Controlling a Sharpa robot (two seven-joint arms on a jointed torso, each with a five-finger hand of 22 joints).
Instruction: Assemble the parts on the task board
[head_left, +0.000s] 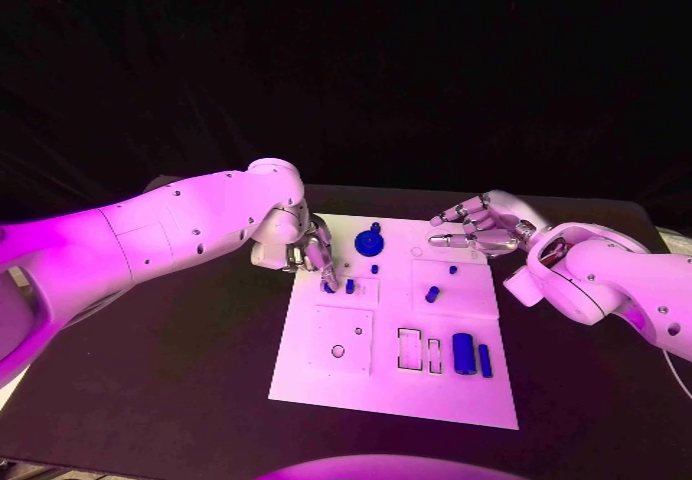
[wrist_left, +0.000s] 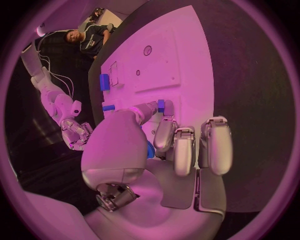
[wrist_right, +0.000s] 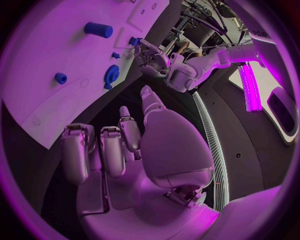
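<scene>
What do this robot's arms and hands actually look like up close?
Both arms are smooth, rounded white shells dotted with small dark screw holes. The left hand and right hand are silvery metal, with a broad domed back and chunky segmented fingers ending in rounded tips, like armoured human hands. A thin pale cable trails by the right arm.

Task board (head_left: 368, 385) white – parts (head_left: 463, 352) blue; table (head_left: 173, 380) black; hands (head_left: 483, 228) silver – arms (head_left: 144, 240) white
</scene>
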